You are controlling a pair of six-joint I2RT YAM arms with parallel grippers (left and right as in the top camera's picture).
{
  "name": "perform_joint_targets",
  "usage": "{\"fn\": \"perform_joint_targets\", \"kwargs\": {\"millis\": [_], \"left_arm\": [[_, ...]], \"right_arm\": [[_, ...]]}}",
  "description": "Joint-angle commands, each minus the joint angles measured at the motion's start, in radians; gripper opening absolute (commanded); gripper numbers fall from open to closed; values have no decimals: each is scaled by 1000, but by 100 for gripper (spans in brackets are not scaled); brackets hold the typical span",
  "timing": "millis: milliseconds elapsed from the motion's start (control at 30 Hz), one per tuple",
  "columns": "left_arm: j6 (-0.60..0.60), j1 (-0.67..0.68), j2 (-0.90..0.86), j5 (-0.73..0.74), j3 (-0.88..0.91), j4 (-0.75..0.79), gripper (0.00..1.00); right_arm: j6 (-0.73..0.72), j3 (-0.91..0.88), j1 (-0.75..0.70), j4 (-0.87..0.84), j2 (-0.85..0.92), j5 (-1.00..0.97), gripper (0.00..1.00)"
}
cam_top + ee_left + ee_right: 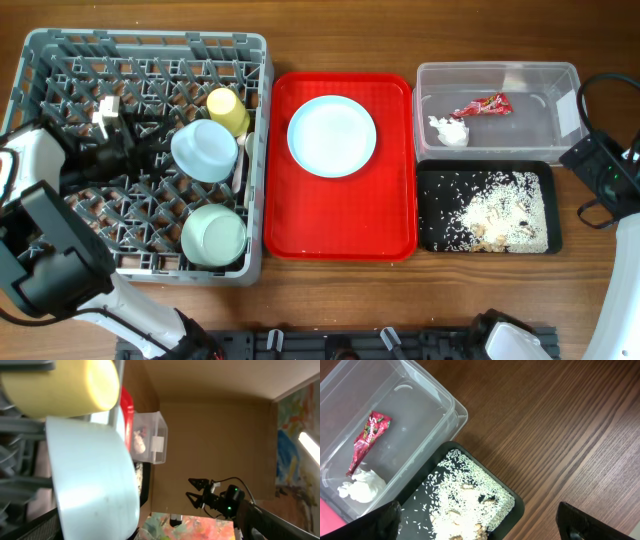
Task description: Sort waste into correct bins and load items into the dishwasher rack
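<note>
The grey dishwasher rack (60, 60) holds the yellow cup (228, 110), the light blue bowl (204, 150) and the pale green bowl (213, 235). My left gripper (163, 150) is over the rack at the blue bowl's left side, with its fingers spread. The left wrist view shows that bowl (90, 475) at the lower left, with the cup (60, 385) above it. The blue plate (331, 136) lies on the red tray (340, 225). The clear tub (530, 100) contains the red wrapper (367, 440) and the napkin (362, 485). Rice (470, 495) covers the black tray (432, 215). My right gripper (480, 525) hangs open and empty to the right of that tray.
A small white piece (105, 112) of my left gripper is above the rack's pegs at the back left. Black cables (600, 90) loop at the table's right edge. Bare wooden table lies in front of the trays.
</note>
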State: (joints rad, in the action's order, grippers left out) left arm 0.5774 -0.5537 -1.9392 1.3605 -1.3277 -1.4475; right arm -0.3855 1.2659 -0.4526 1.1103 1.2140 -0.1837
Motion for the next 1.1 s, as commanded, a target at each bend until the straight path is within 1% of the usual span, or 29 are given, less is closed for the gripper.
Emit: {"fn": "perform_joint_targets", "kwargs": {"millis": [0, 133, 233, 300, 367, 433, 467, 567, 733, 800, 900, 933, 1067], "left_arm": [[-11, -15, 5, -51, -21, -12, 100], [-14, -26, 17, -102, -34, -11, 100], [-66, -24, 17, -214, -38, -2, 100], [-99, -24, 17, -242, -42, 6, 100], [-153, -24, 17, -296, -54, 23, 100], [-281, -21, 17, -421, -78, 54, 100], [-319, -18, 17, -455, -86, 60, 100], [-380, 4, 20, -522, -120, 56, 100], [-484, 68, 55, -670, -180, 57, 100], [-515, 100, 76, -706, -196, 61, 100], [-534, 152, 115, -718, -211, 80, 100], [-560, 172, 130, -745, -211, 97, 100], [-697, 262, 182, -1000, -211, 159, 100]], "right_arm": [[-8, 17, -3, -2, 6, -3, 100], [-7, 17, -3, -2, 6, -3, 100], [-8, 17, -3, -2, 6, -3, 100], [-8, 17, -3, -2, 6, -3, 100], [-8, 17, -3, -2, 6, -3, 100], [-8, 17, -3, -2, 6, -3, 100], [-8, 17, -3, -2, 6, -3, 100], [-8, 17, -3, -2, 6, -3, 100], [-8, 17, -3, -2, 6, -3, 100], [-7, 17, -3, -2, 6, -3, 100], [-8, 17, -3, -2, 6, -3, 100], [-7, 17, -3, -2, 6, -3, 100], [-8, 17, -3, -2, 6, -3, 100]]}}
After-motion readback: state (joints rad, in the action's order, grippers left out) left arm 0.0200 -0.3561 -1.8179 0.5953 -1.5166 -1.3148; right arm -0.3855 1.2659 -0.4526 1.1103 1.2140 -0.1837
